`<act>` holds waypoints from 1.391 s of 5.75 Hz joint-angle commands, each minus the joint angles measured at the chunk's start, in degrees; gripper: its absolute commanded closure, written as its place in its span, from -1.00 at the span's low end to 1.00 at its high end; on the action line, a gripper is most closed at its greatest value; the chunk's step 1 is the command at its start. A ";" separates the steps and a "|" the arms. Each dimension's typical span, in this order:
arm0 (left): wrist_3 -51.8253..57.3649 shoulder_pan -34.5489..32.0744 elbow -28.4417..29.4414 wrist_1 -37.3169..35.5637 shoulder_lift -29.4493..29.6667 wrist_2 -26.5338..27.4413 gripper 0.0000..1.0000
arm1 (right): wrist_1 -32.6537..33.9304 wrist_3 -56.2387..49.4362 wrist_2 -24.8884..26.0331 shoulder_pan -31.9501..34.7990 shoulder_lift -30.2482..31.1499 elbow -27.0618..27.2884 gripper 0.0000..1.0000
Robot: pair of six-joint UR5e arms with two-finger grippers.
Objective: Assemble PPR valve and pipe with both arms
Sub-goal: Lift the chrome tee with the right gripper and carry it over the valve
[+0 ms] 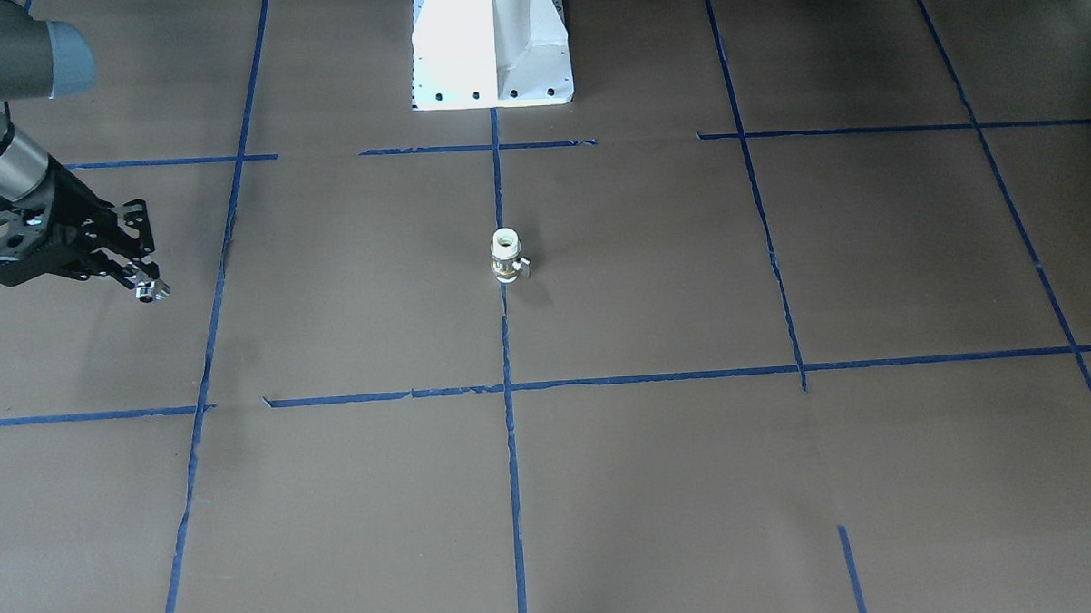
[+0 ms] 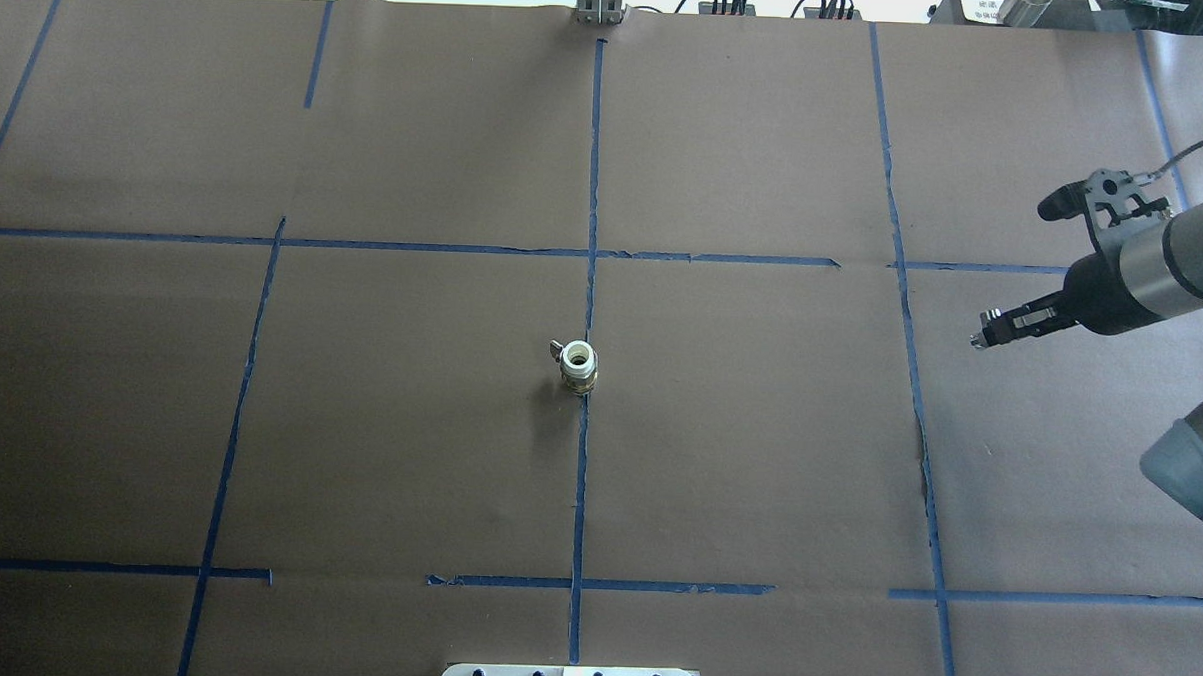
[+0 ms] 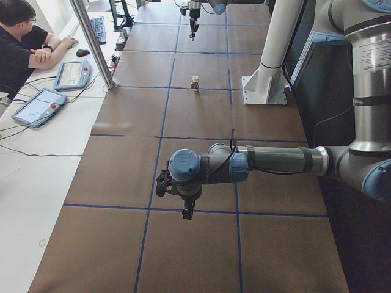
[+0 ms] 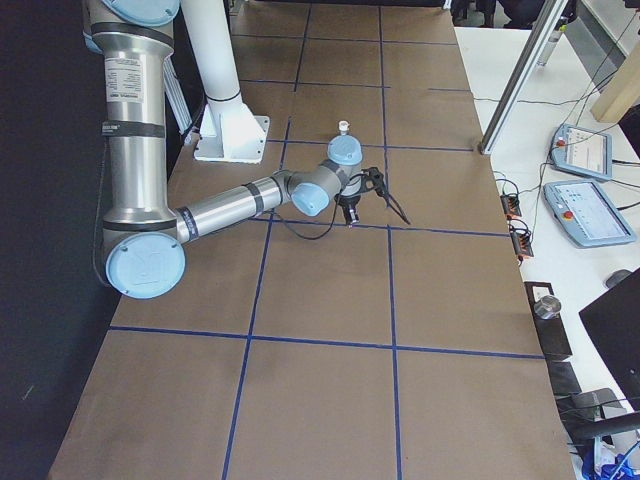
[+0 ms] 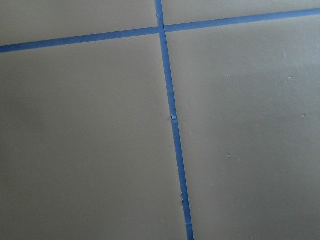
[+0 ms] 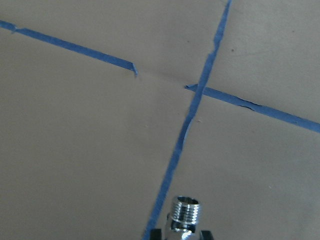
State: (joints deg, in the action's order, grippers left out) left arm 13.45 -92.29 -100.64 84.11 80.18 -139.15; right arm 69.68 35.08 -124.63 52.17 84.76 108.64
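Observation:
The PPR valve stands upright on the brown table at its centre, on a blue tape line, white end up and small lever to the side; it also shows in the overhead view. My right gripper hovers far off toward the robot's right side, shut on the pipe, a chrome threaded fitting sticking out between the fingertips. It also shows in the overhead view. My left gripper points down over bare table far from the valve. It shows only in the exterior left view, so I cannot tell if it is open.
The white robot base stands at the table's edge behind the valve. Blue tape lines grid the brown table. An operator, control pendants and an aluminium post are at the far side.

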 commanded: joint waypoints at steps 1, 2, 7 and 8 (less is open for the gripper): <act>-0.17 -0.08 -0.17 0.00 -0.03 0.02 -1.00 | 14.95 12.45 0.70 -3.71 -14.10 1.13 1.00; -0.17 -0.08 -0.43 -0.09 -0.03 0.02 -1.00 | 22.71 22.48 1.75 -7.40 -21.84 0.96 1.00; -1.93 -0.08 -0.70 0.00 0.06 0.02 -1.00 | 31.74 57.44 13.62 -17.97 -43.60 -9.46 1.00; -1.93 -0.08 -0.70 0.00 0.06 0.02 -1.00 | 35.40 59.73 16.32 -19.03 -47.72 -12.54 1.00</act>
State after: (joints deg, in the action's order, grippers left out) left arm 11.55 -92.35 -101.35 84.11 80.24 -139.13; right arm 102.46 92.10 -110.51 34.27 40.74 99.16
